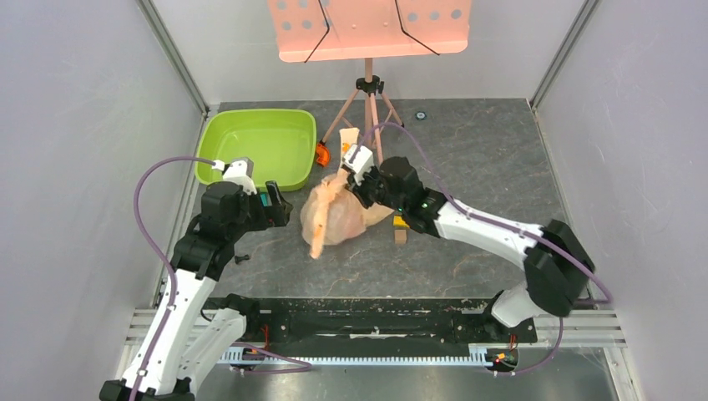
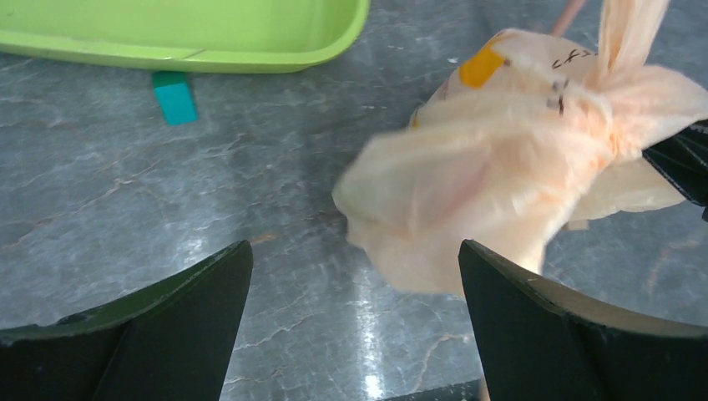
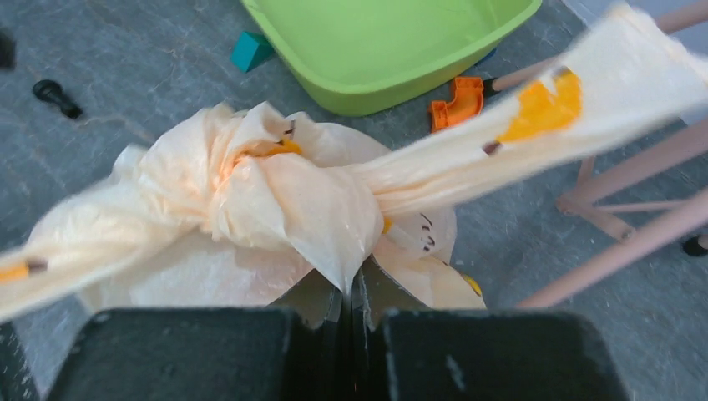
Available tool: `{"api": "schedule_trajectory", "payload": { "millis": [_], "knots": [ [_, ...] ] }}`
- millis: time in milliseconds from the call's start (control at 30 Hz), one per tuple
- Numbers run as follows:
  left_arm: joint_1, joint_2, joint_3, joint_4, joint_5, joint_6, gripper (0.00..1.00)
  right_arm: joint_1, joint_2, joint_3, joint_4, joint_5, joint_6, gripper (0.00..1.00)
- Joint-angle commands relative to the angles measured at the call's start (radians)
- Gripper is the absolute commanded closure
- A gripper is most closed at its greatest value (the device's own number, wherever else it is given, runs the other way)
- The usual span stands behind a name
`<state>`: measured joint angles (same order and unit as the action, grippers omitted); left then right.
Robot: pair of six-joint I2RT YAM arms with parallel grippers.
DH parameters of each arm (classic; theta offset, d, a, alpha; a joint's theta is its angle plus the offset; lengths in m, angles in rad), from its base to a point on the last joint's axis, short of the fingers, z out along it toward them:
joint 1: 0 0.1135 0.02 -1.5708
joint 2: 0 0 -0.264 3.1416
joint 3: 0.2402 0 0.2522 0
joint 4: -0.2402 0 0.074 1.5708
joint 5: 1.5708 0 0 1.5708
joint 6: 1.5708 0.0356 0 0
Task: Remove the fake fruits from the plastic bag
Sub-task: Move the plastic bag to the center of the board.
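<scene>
The thin, crinkly, translucent peach plastic bag (image 1: pixel 338 213) (image 2: pixel 501 184) (image 3: pixel 250 209) is sitting mid-worktop, bulging and tied in a knot at the top, with its handle loops sticking out to both sides. The contents are hidden behind the plastic. The right tool (image 1: pixel 361 185) (image 3: pixel 351 292) is reaching in from the right side, its fingers pressed tightly together on a fold of film just under the knot. The left tool (image 1: pixel 280 205) (image 2: pixel 352 251) is hanging just beside the bag's left flank with its dark fingers (image 2: pixel 192 309) spread wide, gripping nothing. Whether it is touching the plastic cannot be told. On the grey marbled worktop (image 1: pixel 467 167), the lime green rectangular plastic tub (image 1: pixel 259 146) (image 2: pixel 192 33) (image 3: pixel 392 42) is lying behind the left tool. A small teal cube block (image 2: pixel 174 96) (image 3: pixel 250 50) is resting near the tub's rim, and a small orange plastic piece (image 1: pixel 321 154) (image 3: pixel 457 100) is sitting by its right corner.
</scene>
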<state>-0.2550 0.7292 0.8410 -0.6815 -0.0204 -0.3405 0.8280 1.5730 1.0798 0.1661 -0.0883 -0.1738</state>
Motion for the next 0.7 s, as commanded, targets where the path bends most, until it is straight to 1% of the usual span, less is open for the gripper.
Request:
{"api": "schedule_trajectory", "payload": {
  "millis": [0,167,267,333,400,467,533,600,667],
  "knots": [
    [-0.001,-0.044,-0.012,0.101,0.162,0.057,0.0,0.003,-0.17,-0.169,0.058,0.045,-0.04,1.0],
    [-0.004,-0.066,-0.017,0.193,0.26,0.033,0.0,0.004,-0.333,-0.378,0.07,0.101,-0.123,1.0],
    [-0.015,-0.071,-0.032,0.278,0.342,-0.007,0.01,0.003,-0.44,-0.512,0.123,0.092,-0.149,1.0],
    [-0.041,-0.074,-0.058,0.335,0.368,-0.027,0.02,0.003,-0.497,-0.58,0.156,0.091,-0.151,0.98],
    [-0.091,-0.083,-0.092,0.389,0.362,-0.027,0.02,0.003,-0.541,-0.626,0.176,0.05,-0.151,0.97],
    [-0.179,-0.087,-0.119,0.431,0.293,-0.014,0.02,0.003,-0.57,-0.645,0.169,0.026,-0.15,1.0],
    [-0.27,-0.079,-0.141,0.469,0.239,0.016,0.02,0.003,-0.585,-0.654,0.162,0.01,-0.15,1.0],
    [-0.33,-0.051,-0.145,0.493,0.202,0.041,0.02,0.003,-0.594,-0.656,0.158,-0.008,-0.146,1.0],
    [-0.356,-0.013,-0.135,0.505,0.213,0.08,0.02,0.003,-0.598,-0.649,0.155,-0.041,-0.139,1.0]
  ]
}}
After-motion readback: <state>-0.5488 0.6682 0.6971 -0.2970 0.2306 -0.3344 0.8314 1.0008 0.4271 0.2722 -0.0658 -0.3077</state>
